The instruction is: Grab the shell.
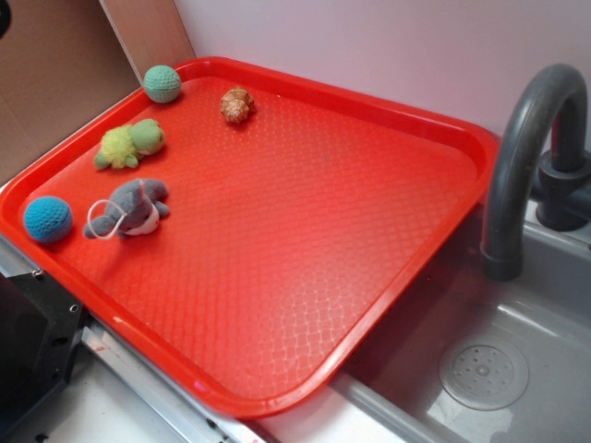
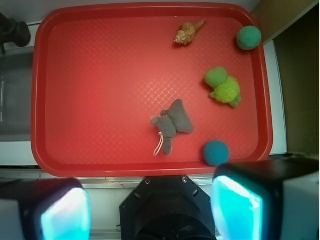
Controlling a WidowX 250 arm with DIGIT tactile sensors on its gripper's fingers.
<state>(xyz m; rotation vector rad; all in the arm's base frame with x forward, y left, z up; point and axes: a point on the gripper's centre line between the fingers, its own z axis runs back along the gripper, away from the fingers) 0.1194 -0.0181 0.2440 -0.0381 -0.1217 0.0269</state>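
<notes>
The shell point(image 1: 237, 105) is a small tan-and-brown ridged spiral lying near the far edge of the red tray point(image 1: 388, 249). In the wrist view the shell point(image 2: 188, 32) lies at the tray's top right, pointed tip to the upper right. My gripper point(image 2: 150, 212) hangs high above the tray's near edge, far from the shell. It is open, its cyan pads point(image 2: 235, 207) wide apart with nothing between them. The exterior view does not show the gripper.
A teal crocheted ball point(image 2: 248, 38), a yellow-green plush turtle point(image 2: 223, 86), a grey plush animal point(image 2: 172, 123) and a blue ball point(image 2: 216, 152) share the tray's right side. A grey faucet point(image 1: 526, 157) and sink point(image 1: 489, 369) lie beside the tray.
</notes>
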